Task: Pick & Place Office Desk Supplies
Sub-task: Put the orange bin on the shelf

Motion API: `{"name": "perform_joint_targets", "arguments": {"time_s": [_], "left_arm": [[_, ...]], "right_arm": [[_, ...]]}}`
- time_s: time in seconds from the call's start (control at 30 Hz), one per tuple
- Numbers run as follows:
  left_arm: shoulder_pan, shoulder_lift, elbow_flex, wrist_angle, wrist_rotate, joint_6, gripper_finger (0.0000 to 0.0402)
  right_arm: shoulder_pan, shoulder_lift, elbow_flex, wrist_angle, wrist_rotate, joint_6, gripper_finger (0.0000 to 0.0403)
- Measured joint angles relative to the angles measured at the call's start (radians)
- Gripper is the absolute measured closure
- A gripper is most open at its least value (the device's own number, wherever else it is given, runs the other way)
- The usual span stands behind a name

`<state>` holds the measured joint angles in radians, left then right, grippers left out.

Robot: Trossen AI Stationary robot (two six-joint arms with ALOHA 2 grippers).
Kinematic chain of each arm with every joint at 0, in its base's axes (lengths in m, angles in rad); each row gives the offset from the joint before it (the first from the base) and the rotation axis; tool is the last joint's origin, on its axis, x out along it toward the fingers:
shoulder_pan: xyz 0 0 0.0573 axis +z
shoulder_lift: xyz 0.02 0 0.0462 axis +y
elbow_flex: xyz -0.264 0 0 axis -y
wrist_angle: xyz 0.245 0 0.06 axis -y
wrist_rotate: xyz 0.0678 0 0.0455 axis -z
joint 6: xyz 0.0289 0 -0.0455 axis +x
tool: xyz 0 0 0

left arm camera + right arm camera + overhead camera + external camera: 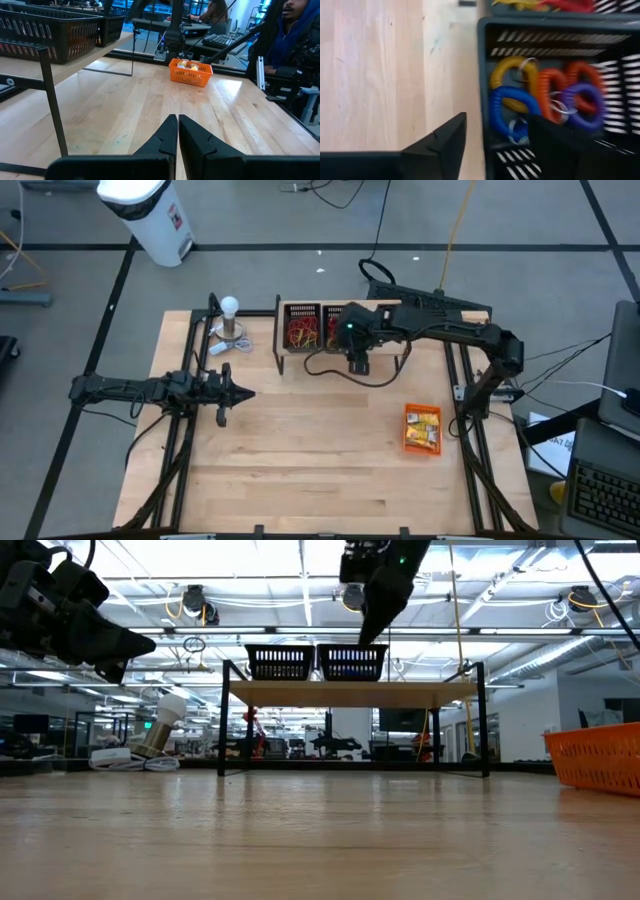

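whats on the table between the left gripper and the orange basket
Nothing: in the left wrist view only bare wood runs from the shut left gripper to the orange basket. The high view shows the same empty stretch.

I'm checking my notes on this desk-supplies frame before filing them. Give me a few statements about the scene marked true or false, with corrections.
1. The right gripper hangs open above a black basket. True.
2. That basket holds coiled bands. True.
3. The left gripper is open. False: its fingers are shut, holding nothing.
4. The orange basket sits on the raised shelf. False: it stands on the table, near the right arm's side.
5. The left gripper is inside a basket. False: it hovers over bare table.
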<state>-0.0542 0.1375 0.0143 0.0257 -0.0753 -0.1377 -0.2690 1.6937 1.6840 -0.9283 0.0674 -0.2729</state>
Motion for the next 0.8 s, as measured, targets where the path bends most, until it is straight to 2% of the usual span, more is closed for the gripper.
{"name": "perform_joint_targets", "arguments": {"time_s": [0.17,0.33,0.47,0.67,0.8], "left_arm": [[0.000,0.000,0.000,0.000,0.000,-0.004,0.0382],[0.000,0.000,0.000,0.000,0.000,-0.003,0.0382],[0.000,0.000,0.000,0.003,-0.003,0.001,0.0382],[0.000,0.000,-0.001,0.017,-0.004,0.001,0.0382],[0.000,0.000,-0.002,0.018,-0.004,0.002,0.0382]], "right_arm": [[0.027,-0.109,0.000,-0.010,0.163,0.004,0.0175],[0.072,-0.282,0.000,-0.008,0.168,0.034,0.0181],[0.127,-0.414,0.001,-0.005,0.170,0.053,0.0236],[0.187,-0.569,-0.018,-0.011,0.172,0.098,0.0383],[0.219,-0.692,-0.142,0.029,0.173,0.142,0.0391]]}}
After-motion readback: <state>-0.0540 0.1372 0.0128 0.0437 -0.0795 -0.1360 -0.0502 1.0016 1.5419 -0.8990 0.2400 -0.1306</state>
